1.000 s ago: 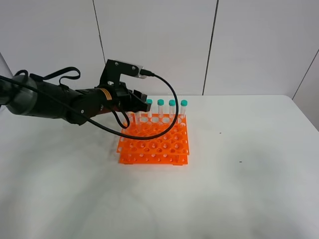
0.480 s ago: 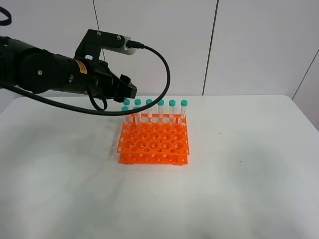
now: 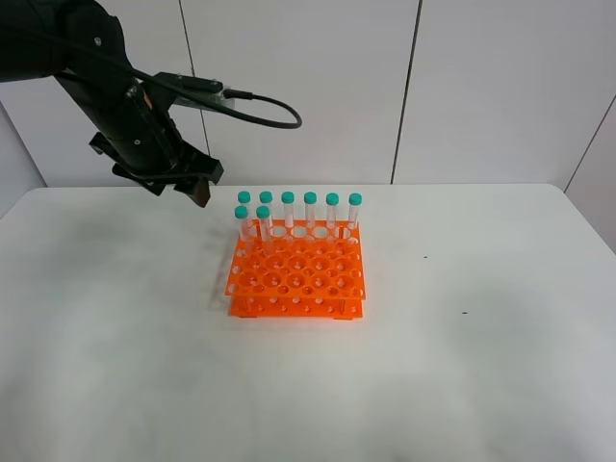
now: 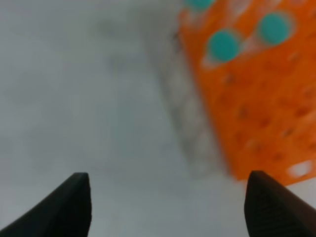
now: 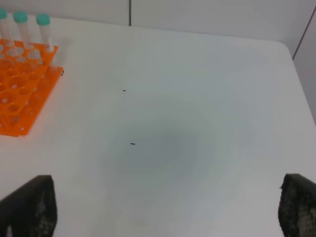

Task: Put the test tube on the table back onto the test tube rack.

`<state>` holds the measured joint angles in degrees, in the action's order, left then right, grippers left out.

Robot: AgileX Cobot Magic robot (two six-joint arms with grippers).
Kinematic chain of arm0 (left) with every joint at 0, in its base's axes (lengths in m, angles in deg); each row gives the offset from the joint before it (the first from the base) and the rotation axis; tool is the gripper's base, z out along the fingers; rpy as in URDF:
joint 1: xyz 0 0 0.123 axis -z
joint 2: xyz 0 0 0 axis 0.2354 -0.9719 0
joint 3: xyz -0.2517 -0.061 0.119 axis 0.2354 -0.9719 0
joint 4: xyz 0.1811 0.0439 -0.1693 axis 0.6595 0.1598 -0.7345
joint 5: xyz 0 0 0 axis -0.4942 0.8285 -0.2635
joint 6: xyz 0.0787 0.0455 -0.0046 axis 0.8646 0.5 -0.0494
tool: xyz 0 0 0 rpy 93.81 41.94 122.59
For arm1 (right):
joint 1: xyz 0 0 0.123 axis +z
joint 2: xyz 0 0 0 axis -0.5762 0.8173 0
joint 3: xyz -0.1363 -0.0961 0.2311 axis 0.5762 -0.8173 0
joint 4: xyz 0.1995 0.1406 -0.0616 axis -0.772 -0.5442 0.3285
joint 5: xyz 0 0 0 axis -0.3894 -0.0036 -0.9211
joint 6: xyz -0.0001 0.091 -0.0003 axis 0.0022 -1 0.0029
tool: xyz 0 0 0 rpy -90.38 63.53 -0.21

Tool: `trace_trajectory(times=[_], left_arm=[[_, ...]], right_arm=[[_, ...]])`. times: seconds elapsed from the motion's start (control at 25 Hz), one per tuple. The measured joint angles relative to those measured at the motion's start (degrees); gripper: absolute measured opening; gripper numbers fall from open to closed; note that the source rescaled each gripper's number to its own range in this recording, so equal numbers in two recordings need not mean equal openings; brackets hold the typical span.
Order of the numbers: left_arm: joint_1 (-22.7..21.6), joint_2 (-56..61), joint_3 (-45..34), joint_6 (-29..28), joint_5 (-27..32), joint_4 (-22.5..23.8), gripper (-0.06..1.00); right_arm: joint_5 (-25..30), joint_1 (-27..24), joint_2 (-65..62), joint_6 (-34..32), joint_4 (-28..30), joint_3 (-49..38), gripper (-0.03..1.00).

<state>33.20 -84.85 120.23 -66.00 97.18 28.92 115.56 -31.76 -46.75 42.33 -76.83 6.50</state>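
Retreating up and away w/ jaws spread and empty, left gripper [image 3: 188,188] now sits off rack's corner, the test tube [image 3: 241,223] standing in the test tube rack [image 3: 298,274] beyond its fingertips — placement looks done; right gripper [image 5: 163,217] idle, open.

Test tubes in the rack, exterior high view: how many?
8. Six stand along the back row of the test tube rack; two stand one row forward at its left end. None visibly hidden.

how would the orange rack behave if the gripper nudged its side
The orange rack would probably slide rather than tip: it sits low and wide on the smooth white table. It looks like light, holed plastic. The tall capped tubes along its back rows might rattle.
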Motion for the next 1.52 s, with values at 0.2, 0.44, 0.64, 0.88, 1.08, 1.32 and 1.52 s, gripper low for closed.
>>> trace_trajectory(times=[0.2,0.44,0.64,0.88,1.08,1.32,1.52], left_arm=[[-8.42,-2.38,0.82,0.3,7.71,0.0,1.0],[-16.22,-2.38,0.89,0.44,16.31,-0.59,1.0],[-17.48,-2.09,0.5,1.01,16.89,-1.24,1.0],[-17.48,5.32,-8.69,1.53,16.89,-3.03,1.0],[-17.48,19.85,-22.73,1.63,16.89,-3.23,1.0],[-17.48,41.56,-39.37,1.63,16.67,-3.29,1.0],[-17.48,58.79,-51.99,1.63,11.85,-3.98,1.0]], right_arm=[[0.0,0.0,0.0,0.0,0.0,0.0,1.0],[0.0,0.0,0.0,0.0,0.0,0.0,1.0],[0.0,0.0,0.0,0.0,0.0,0.0,1.0],[0.0,0.0,0.0,0.0,0.0,0.0,1.0],[0.0,0.0,0.0,0.0,0.0,0.0,1.0],[0.0,0.0,0.0,0.0,0.0,0.0,1.0],[0.0,0.0,0.0,0.0,0.0,0.0,1.0]])
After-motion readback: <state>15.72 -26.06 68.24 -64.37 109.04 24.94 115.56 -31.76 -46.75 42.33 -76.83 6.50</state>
